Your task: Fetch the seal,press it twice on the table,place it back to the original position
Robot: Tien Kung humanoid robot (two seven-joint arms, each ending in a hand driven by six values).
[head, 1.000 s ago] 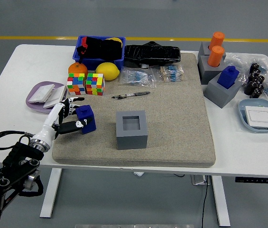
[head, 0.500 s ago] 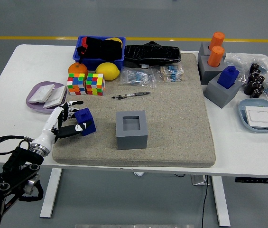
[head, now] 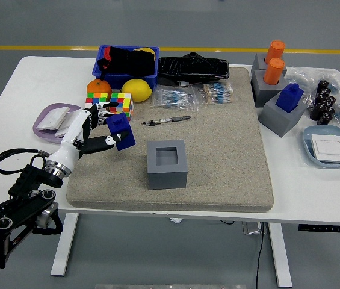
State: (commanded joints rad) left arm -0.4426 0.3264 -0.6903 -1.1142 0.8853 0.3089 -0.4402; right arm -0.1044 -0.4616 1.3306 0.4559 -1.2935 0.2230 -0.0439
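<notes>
The blue seal, a small blue block, is held in my left hand, lifted above the left part of the tan mat. The white and black fingers are curled around its left side. To the right of it on the mat stands the grey square holder with an empty square recess on top. The left arm comes in from the lower left corner. My right arm does not appear in the head view.
Two colourful cubes, an orange and a lemon lie behind the hand, a purple plate to its left. A pen lies on the mat. Grey holders with another blue seal and orange cylinders stand at the right.
My left hand has risen and moved up and to the right with the blue seal, from low on the mat's left edge toward the grey holder.
</notes>
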